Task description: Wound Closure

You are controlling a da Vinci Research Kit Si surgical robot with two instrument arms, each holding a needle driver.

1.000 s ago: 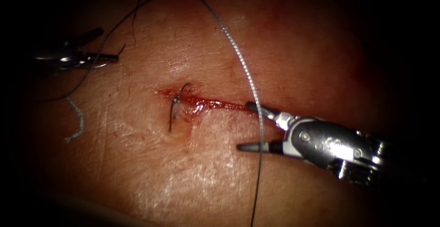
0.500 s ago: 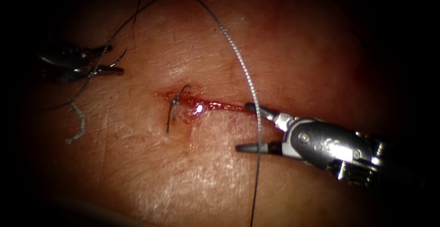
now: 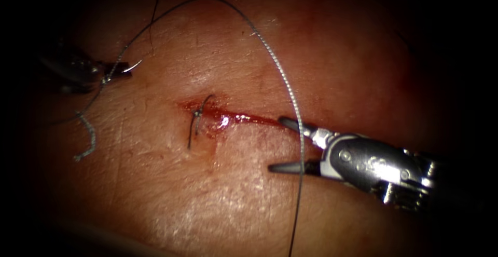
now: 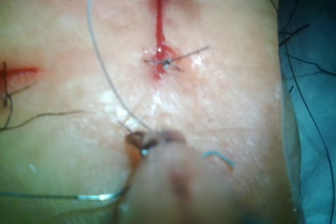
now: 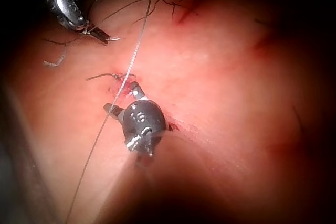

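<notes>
Tissue (image 3: 244,205): pork belly with a short cut (image 3: 244,117); one knotted stitch (image 3: 198,114) sits at the cut's left end.
Right tool (image 3: 282,145): fingers spread wide and empty, the thread (image 3: 282,80) crossing over both of them.
Left tool (image 3: 111,72): fingers pinching the needle (image 3: 129,66) far left of the cut, out of the tissue, its tip free.
Thread: arcs from the needle over the stitch.
Right wrist view: both tools (image 5: 100,35) together.
Left wrist view: a blue drape (image 4: 315,103) beyond the tissue.
</notes>
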